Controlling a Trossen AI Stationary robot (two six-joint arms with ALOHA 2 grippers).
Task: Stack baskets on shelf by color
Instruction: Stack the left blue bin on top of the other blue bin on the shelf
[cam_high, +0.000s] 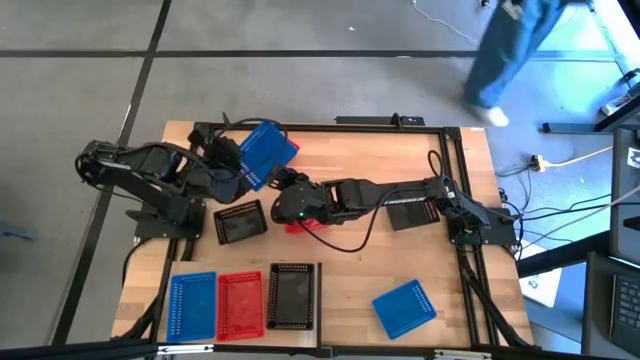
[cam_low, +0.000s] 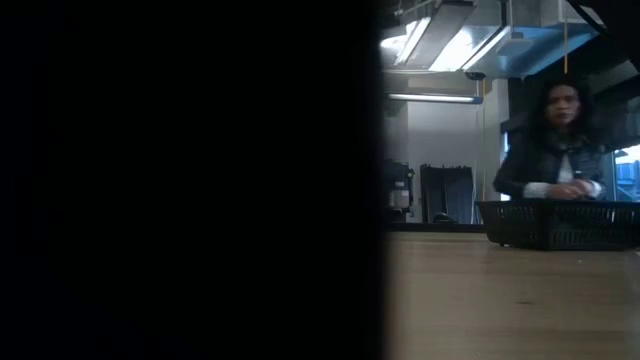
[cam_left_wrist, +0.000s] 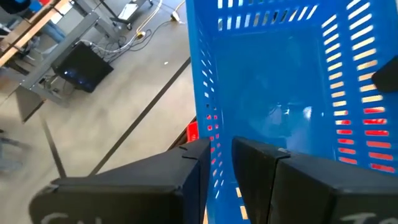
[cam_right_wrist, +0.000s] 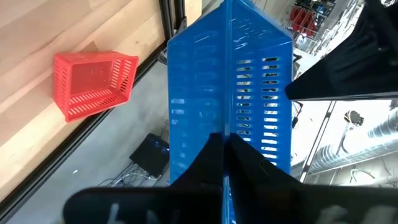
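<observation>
From above, both arms met over the far-left part of the wooden tabletop (cam_high: 400, 260). A blue basket (cam_high: 268, 152) hung tilted in the air between them, the left gripper (cam_high: 243, 172) at its near-left side and the right gripper (cam_high: 285, 185) just near-right of it. A black basket (cam_high: 240, 222) stood on the table just nearer than the left gripper, and a red basket (cam_high: 305, 226) showed partly under the right arm. Well nearer, along the front edge, stood a row touching side by side: blue (cam_high: 192, 305), red (cam_high: 240, 303) and black (cam_high: 293, 296). Another blue basket (cam_high: 405, 308) lay apart, front right. A person in blue trousers (cam_high: 505, 50) walked on the floor beyond the table.

The low view was half blocked by something dark; a black basket (cam_low: 558, 224) stood on the table, a standing person (cam_low: 555, 140) behind it.

In the left wrist view, the left gripper (cam_left_wrist: 221, 168) was slightly open around the blue basket's (cam_left_wrist: 280, 93) slotted wall.

In the right wrist view, the right gripper (cam_right_wrist: 225, 158) pinched the blue basket's (cam_right_wrist: 211, 93) edge, fingers nearly together; a red basket (cam_right_wrist: 93, 84) stood upright on the table beyond.
</observation>
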